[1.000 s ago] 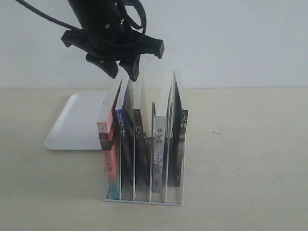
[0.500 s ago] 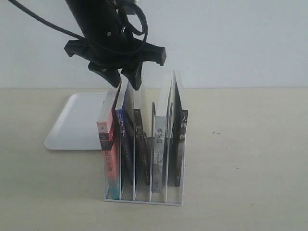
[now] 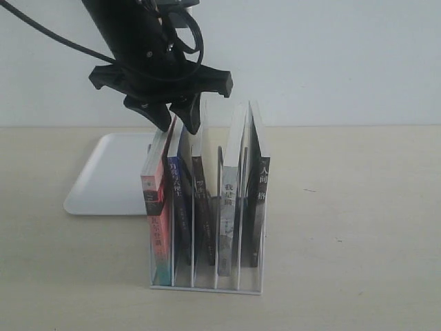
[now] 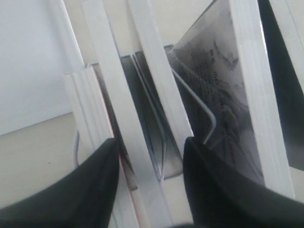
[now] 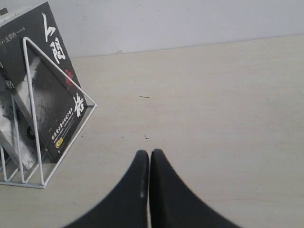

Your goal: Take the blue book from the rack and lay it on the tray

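The blue book (image 3: 178, 200) stands second from the left in the white wire rack (image 3: 207, 286), between a pink-red-spined book (image 3: 156, 207) and a dark one. My left gripper (image 3: 174, 123) hangs open right over its top edge, one finger on each side. In the left wrist view the blue book's white page edge (image 4: 130, 142) runs between the two black fingers (image 4: 95, 185) of the left gripper (image 4: 149, 141), apart from both. The white tray (image 3: 103, 172) lies flat behind and left of the rack. My right gripper (image 5: 149, 154) is shut and empty above bare table.
The rack (image 5: 33, 118) holds several upright books, with a black-covered book (image 3: 260, 193) in the rightmost slot, also seen in the right wrist view (image 5: 52, 95). Beige table stretches right of the rack. A pale wall stands behind.
The left gripper has come down and slightly left, so its fingertips now reach the book tops. Its opening looks unchanged. Books and rack have shifted very slightly right; the tray has not moved.
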